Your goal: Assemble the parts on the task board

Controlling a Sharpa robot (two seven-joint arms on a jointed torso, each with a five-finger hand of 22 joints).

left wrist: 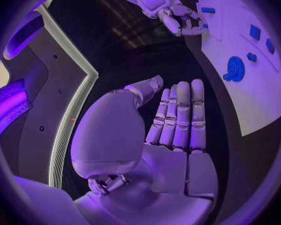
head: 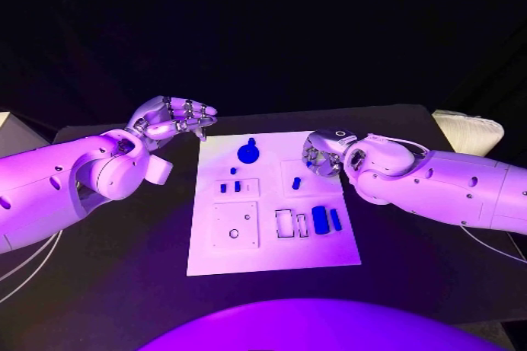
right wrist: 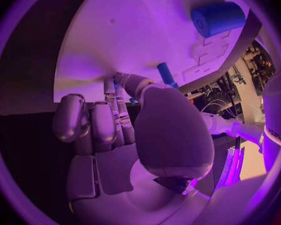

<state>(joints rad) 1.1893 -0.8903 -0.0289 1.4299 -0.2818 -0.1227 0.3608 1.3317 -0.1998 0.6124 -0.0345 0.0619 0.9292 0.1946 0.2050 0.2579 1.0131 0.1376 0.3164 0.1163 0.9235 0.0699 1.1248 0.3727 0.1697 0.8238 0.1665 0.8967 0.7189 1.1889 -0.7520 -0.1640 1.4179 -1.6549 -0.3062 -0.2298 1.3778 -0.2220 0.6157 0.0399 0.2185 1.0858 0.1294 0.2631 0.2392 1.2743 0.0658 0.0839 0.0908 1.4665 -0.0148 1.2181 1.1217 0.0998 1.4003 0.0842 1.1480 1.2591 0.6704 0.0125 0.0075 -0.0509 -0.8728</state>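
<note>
— Where is the task board (head: 275,240)?

— It lies flat in the middle of the black surface (head: 110,290). A round blue part (head: 248,151) sits toward its 12 o'clock end, small blue pegs (head: 230,186) lie at centre-left, one peg (head: 295,183) at centre-right, and a larger blue block (head: 320,219) with a thin bar (head: 336,220) toward 4 o'clock.

— And your hands?

— My left hand (head: 176,116) hovers off the board's 11 o'clock corner, fingers apart, holding nothing. My right hand (head: 322,154) is at the board's 2 o'clock edge, fingertips (right wrist: 118,81) down at the board. I cannot tell whether it grips anything.
</note>
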